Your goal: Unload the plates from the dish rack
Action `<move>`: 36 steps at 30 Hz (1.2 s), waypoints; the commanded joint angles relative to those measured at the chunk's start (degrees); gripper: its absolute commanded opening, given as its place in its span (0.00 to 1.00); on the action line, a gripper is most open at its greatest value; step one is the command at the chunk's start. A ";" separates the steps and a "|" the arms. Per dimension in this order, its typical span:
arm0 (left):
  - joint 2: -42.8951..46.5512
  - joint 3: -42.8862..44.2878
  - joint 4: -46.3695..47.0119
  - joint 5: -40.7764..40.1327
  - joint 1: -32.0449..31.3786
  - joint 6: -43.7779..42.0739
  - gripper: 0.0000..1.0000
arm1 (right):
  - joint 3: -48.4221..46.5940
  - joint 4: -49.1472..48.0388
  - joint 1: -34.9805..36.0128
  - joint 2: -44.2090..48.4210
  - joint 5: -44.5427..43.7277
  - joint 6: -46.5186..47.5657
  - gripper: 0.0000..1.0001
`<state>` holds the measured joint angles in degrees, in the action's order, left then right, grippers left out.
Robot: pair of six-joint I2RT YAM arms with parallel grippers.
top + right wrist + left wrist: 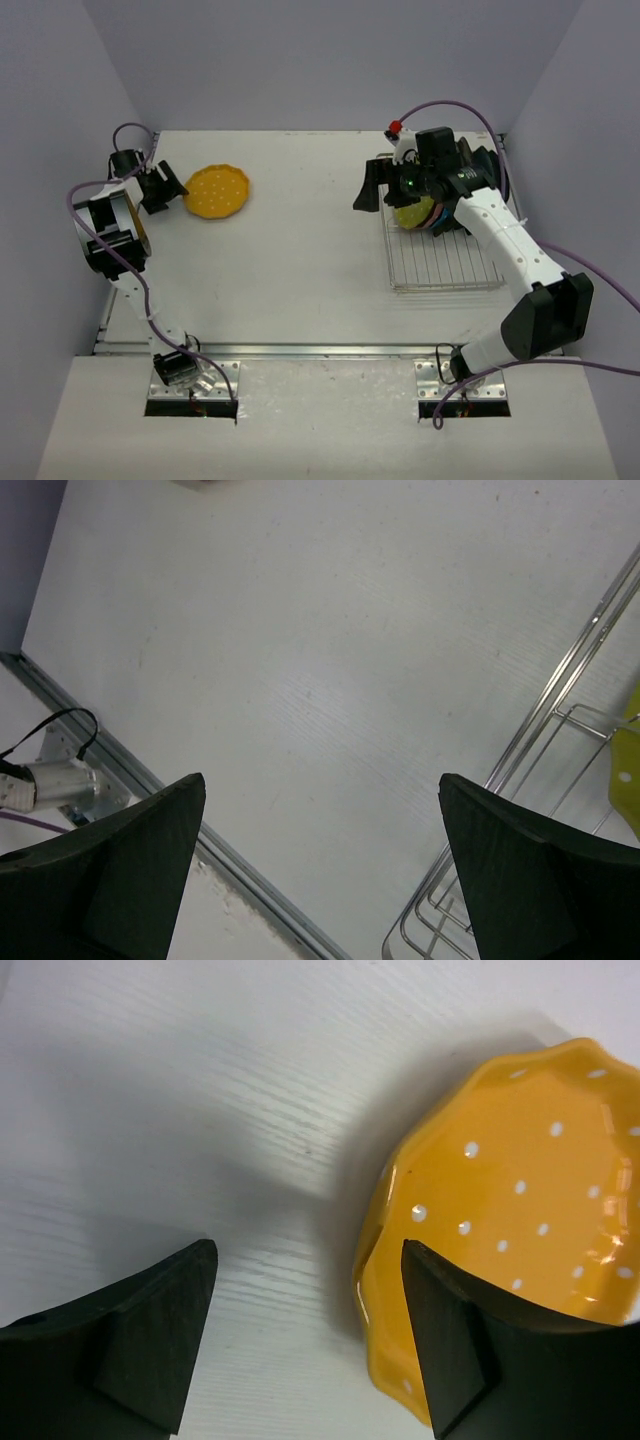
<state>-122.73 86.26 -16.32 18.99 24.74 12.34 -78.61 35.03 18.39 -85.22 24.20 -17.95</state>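
Observation:
An orange dotted scalloped plate [218, 191] lies flat on the table at the far left; it also shows in the left wrist view [520, 1200]. My left gripper [163, 187] is open just left of it, one finger over the plate's rim [450, 1340], holding nothing. The silver wire dish rack [445, 262] stands at the right, with a yellow-green plate [412, 212] and pink and blue plates upright at its far end, partly hidden by my right arm. My right gripper [383, 187] is open and empty above the rack's far left corner [560, 680].
The table's metal front rail [320, 350] runs along the near edge. Purple walls enclose the table on three sides. A cable and connector [50, 775] show by the rail in the right wrist view.

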 commanded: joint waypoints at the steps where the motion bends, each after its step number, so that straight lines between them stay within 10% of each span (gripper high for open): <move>1: 3.61 0.90 -1.45 -9.99 -1.15 -5.66 0.73 | 0.93 -1.80 -0.20 2.89 -7.36 1.23 0.99; 9: 32.42 -13.92 6.12 -17.77 -9.91 -17.08 0.73 | -0.65 1.61 -0.29 0.85 -38.75 4.78 0.99; 17: 56.87 -25.14 4.70 -22.36 -20.99 -19.90 0.75 | -2.32 -0.27 -0.29 -4.89 -48.99 5.71 0.89; 36: 64.49 -29.68 -0.26 -21.27 -21.97 -18.84 0.76 | -9.43 -1.23 -1.32 -16.17 -52.27 5.44 0.86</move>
<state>-59.05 53.66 -17.64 -2.79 3.07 -7.20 -84.66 35.10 17.73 -99.48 -27.42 -11.77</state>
